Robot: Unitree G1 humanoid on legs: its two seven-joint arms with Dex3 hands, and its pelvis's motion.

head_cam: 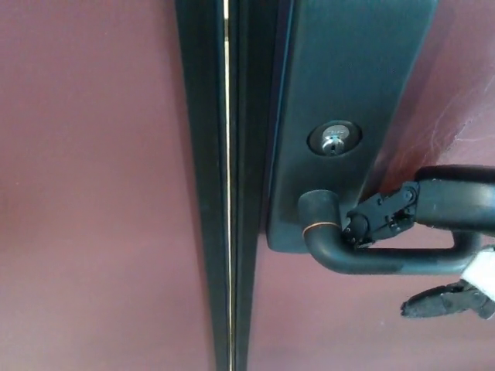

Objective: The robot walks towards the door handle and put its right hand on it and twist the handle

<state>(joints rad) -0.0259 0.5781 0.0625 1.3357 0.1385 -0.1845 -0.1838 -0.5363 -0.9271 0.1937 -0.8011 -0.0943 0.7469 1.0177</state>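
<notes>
Since I need leverage to twist, my right robot hand [433,232] sits clasped around the door handle [371,259], below the keyhole [334,141]; fingers above, thumb beneath.

Dim, soft indoor light, faint sheen on the backplate [340,93], slight blur, bright door gap [227,154]

Bare door [100,193] is left free at 9 o'clock; passage at 3 o'clock is blocked by the handle [387,261] and lock plate [340,85]
</notes>
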